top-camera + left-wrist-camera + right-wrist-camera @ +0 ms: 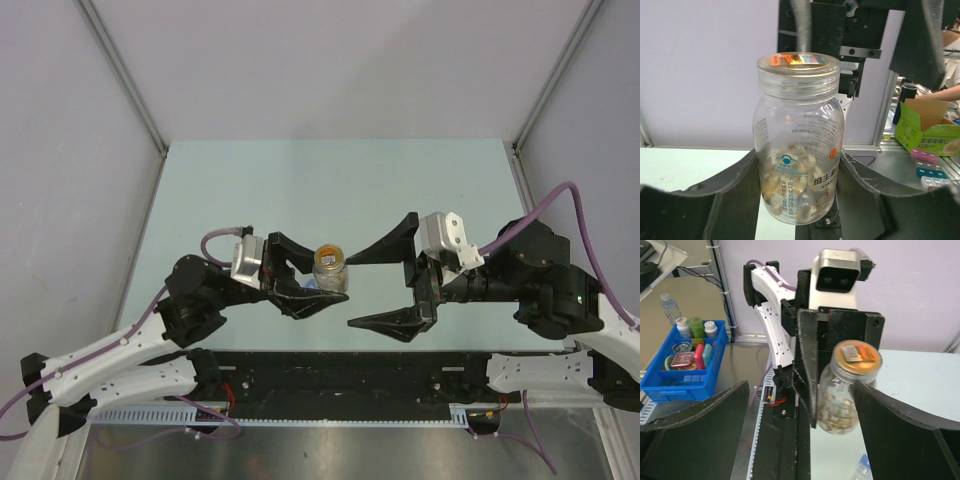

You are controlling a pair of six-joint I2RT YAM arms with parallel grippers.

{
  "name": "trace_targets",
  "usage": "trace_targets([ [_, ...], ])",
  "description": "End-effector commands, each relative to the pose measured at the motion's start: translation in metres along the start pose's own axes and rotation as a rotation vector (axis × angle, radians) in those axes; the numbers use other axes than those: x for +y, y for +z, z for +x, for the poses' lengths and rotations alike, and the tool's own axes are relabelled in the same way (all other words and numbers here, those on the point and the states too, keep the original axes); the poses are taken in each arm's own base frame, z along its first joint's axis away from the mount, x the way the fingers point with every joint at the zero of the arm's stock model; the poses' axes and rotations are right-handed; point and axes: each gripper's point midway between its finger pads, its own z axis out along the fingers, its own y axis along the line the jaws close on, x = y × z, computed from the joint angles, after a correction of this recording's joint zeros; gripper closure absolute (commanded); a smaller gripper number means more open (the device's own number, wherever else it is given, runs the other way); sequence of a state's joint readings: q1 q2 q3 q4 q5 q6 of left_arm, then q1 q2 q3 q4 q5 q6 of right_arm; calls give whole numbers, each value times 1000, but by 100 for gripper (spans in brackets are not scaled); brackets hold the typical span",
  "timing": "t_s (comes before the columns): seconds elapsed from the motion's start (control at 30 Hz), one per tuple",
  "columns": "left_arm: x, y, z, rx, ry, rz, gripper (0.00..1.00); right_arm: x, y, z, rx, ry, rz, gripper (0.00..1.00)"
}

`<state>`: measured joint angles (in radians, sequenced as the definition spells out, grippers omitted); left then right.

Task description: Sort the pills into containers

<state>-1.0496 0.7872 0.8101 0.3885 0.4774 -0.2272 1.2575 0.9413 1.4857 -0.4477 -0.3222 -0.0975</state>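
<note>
My left tool (312, 283) is clamped on the jar (799, 125), low on its body. My right tool (350, 292) is spread wide just beside it, not touching. Pills (795, 187) heaped in the bottom. Jar looks stiff, smooth, probably light and slippery. I'd hold below the shoulder and keep the neck free.

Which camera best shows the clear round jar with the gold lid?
Left wrist: the clear round jar is close and large, pills visible. Top external shows it tiny; right wrist, partly hidden.
</note>
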Motion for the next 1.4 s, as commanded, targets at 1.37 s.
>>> trace_targets([
  [1.37, -11, 2, -9, -16, 30, 69, 100, -40, 20, -7, -37, -83, 87, 5],
])
